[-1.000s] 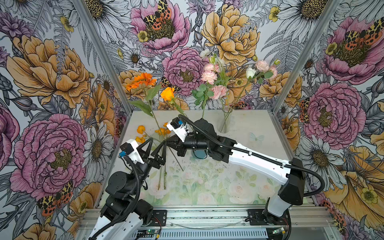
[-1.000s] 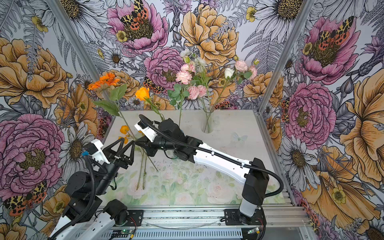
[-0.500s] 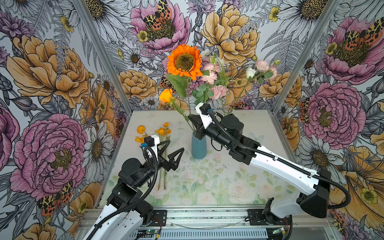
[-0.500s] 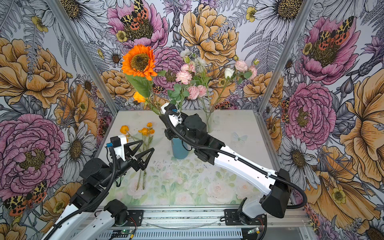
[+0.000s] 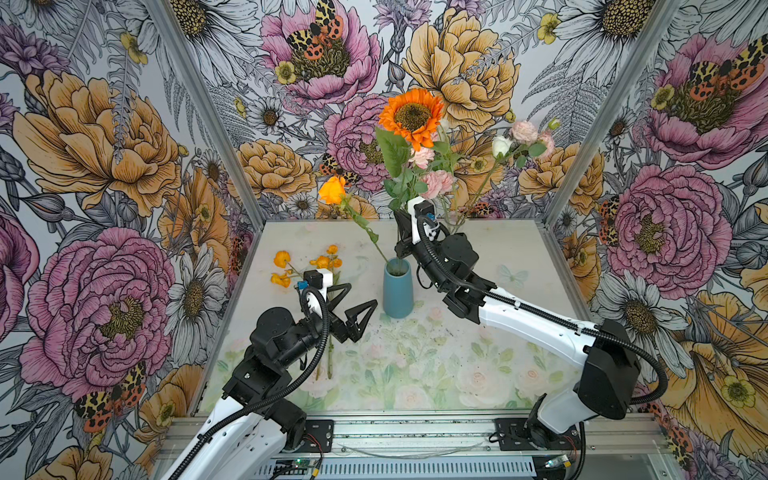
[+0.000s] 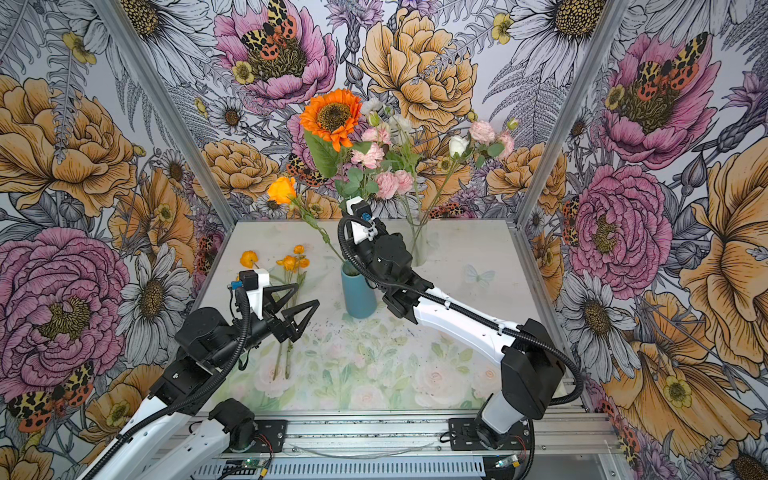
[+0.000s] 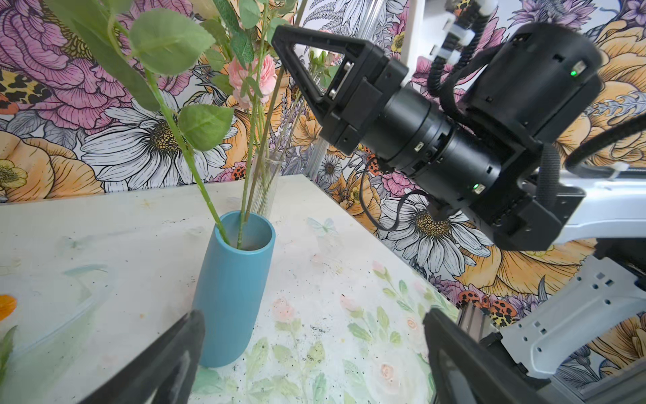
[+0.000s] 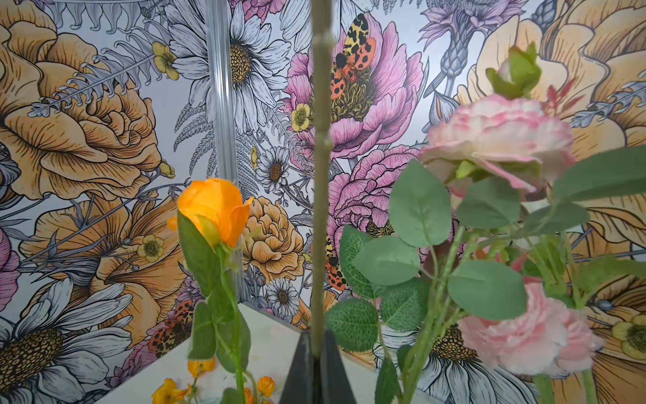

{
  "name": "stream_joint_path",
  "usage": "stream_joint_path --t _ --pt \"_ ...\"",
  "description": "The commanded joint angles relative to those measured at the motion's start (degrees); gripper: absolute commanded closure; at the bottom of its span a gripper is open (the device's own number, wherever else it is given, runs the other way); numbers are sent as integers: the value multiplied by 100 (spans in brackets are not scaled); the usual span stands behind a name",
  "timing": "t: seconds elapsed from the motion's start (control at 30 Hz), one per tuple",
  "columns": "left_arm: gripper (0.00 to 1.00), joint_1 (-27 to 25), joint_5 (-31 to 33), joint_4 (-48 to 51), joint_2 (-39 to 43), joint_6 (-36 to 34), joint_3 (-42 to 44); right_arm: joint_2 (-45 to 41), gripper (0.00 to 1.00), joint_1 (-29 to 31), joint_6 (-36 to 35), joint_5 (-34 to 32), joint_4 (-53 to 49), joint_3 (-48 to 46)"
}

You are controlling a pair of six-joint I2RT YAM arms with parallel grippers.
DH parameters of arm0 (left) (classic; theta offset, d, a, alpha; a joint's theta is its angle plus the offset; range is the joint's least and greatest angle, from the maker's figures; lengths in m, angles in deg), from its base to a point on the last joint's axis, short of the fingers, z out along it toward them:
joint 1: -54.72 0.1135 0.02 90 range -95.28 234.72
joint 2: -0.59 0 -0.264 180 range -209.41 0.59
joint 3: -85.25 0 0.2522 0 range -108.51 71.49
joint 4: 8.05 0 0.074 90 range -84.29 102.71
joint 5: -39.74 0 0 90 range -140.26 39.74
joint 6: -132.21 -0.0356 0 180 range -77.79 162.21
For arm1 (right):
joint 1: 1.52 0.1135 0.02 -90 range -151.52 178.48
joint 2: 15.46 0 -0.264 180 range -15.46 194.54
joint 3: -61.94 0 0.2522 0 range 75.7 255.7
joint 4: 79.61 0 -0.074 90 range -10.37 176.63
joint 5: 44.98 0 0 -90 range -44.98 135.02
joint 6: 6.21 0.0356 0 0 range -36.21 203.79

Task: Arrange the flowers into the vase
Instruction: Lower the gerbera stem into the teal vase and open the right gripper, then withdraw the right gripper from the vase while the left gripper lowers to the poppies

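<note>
On the table [image 5: 498, 257] the blue vase [image 5: 397, 291] stands central, well clear of the edges, with bare room in front. The sunflower [image 5: 411, 114] has its stem in it, and the right gripper [image 8: 316, 349] is clamped on that stem. The next move is likely to lower the sunflower deeper into the vase, still gripped. The left gripper [image 5: 362, 295] hovers wide open over orange flowers [image 5: 322, 262] near the left edge.

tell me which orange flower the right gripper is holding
The sunflower, the big one with a dark centre: the right gripper is shut on its stem. The rose stands free in the vase; the small blooms lie on the table.
</note>
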Motion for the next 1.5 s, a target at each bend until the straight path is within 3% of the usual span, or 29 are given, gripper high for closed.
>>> stream_joint_path --t 0.0,0.53,0.83,1.07,1.27,1.47 --pt "1 -11 -90 158 -58 -99 -42 59 100 -38 339 -201 418 -63" --pt "1 -129 -99 40 -345 -86 -68 279 100 12 702 32 1293 -1325" --pt "1 -131 -144 80 -374 -93 -73 471 100 296 597 -308 1795 -1835" --pt "1 -138 71 338 -363 -171 -190 450 85 344 598 -475 1731 -1923" --pt "1 -138 179 341 -375 -148 -163 265 60 334 476 -645 1660 -2050" --pt "1 -141 288 347 -441 -144 -215 15 47 347 455 -653 1228 -1979"
